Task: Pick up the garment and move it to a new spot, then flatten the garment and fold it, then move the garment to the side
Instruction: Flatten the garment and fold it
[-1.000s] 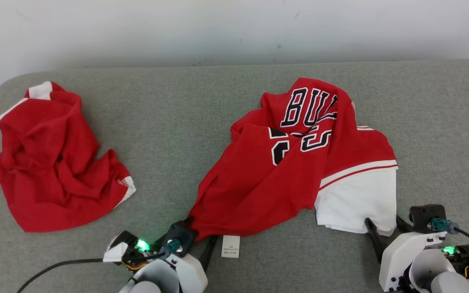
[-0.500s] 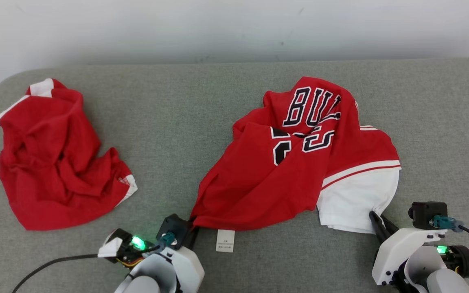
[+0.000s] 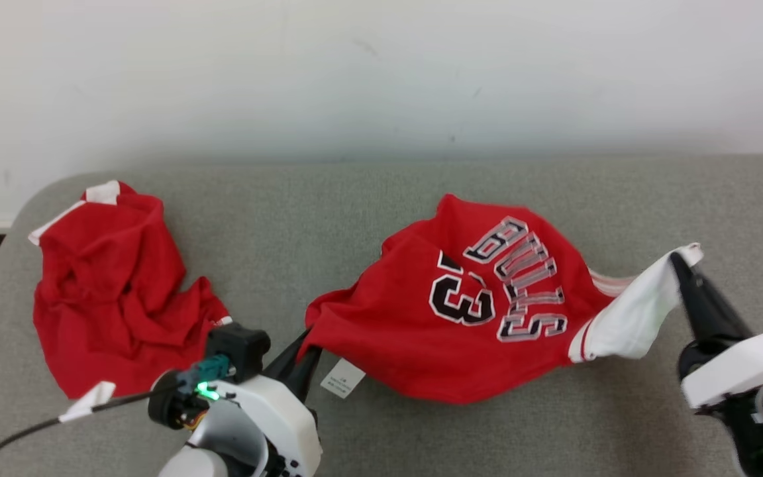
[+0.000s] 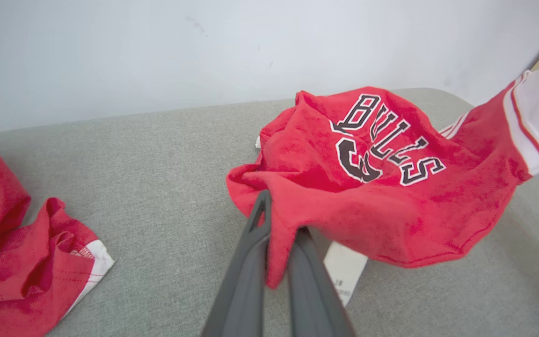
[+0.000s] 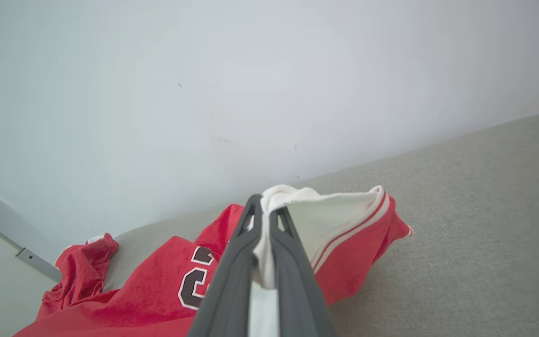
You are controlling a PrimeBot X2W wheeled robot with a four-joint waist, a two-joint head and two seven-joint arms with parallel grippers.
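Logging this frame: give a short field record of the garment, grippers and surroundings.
garment: red Bulls jersey with white trim, stretched between both grippers, rumpled
left gripper: shut on its red edge by the white label
right gripper: shut on its white panel, raised
other item: crumpled red garment at the left
surface: grey fabric-covered table
stage: pick-up, not yet flattened

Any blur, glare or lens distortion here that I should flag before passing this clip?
Head view: the lettering on the jersey is doubled by motion blur; light is flat, without glare. Left wrist view: the lettering reads crisp, with a faint shadow on the table under the jersey. Right wrist view: tilted, pale wall evenly lit, the right end effector looming large through the wide lens.
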